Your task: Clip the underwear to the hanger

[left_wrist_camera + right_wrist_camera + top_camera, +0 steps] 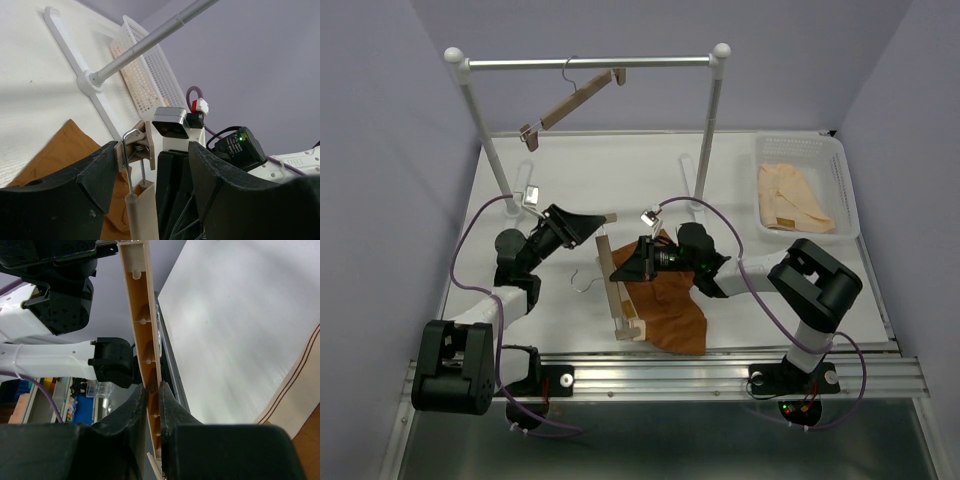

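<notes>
The hanger (617, 290) is a light-wood bar held in the air above the left edge of the rust-orange underwear (670, 300) on the table. My right gripper (625, 265) is shut on the bar; in the right wrist view the fingertips (141, 395) pinch the hanger (142, 315), with the underwear's tan waistband (287, 400) at the lower right. My left gripper (592, 228) is open at the bar's far end. In the left wrist view the gripper (152, 150) straddles the hanger's end clip (136, 145), which lies against the left finger, with the underwear (65, 145) behind.
A second, identical hanger (570, 100) hangs tilted on the metal rail (590, 63) at the back. The rail's posts (708, 130) stand on the table. A white basket (840, 180) at the back right holds pale peach garments (792, 195).
</notes>
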{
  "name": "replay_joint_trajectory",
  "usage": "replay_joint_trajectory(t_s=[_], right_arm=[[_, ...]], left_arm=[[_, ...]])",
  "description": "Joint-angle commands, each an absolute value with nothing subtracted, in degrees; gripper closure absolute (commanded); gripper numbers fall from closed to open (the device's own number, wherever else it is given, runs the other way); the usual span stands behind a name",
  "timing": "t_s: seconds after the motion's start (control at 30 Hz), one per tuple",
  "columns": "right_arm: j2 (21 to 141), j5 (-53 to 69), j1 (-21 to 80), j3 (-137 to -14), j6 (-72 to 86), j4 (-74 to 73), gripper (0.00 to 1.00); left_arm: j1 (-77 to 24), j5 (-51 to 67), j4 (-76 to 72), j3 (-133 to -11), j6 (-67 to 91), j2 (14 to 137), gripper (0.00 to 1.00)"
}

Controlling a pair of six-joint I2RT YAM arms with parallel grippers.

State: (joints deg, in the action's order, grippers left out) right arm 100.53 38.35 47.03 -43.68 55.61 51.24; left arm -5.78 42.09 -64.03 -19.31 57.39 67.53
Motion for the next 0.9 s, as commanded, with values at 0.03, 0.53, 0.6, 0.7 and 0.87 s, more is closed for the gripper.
replay_joint_trajectory(t_s=[0.03,0.53,0.6,0.7,0.87], right_arm=[[102.2,39.3,47.6,-46.4,55.5,55.4,0.99],[103.6,40.6,47.6,-46.4,56.6,56.4,0.99],[103.6,40.7,47.6,-46.5,56.6,56.5,0.99],[103.7,40.5,47.6,-46.4,56.7,56.4,0.99],[103.6,40.3,47.6,-46.6,56.6,56.2,0.82]], left_arm=[[-6.5,43.4,-68.1,-19.4,57.1,65.7,0.34],[-6.9,43.4,-67.5,-20.3,56.6,67.8,1.0],[-6.9,43.3,-67.6,-20.5,56.8,68.0,1.0],[-6.9,42.2,-67.6,-20.0,57.3,67.6,1.0],[-6.9,40.5,-66.9,-19.2,57.0,66.2,1.0]])
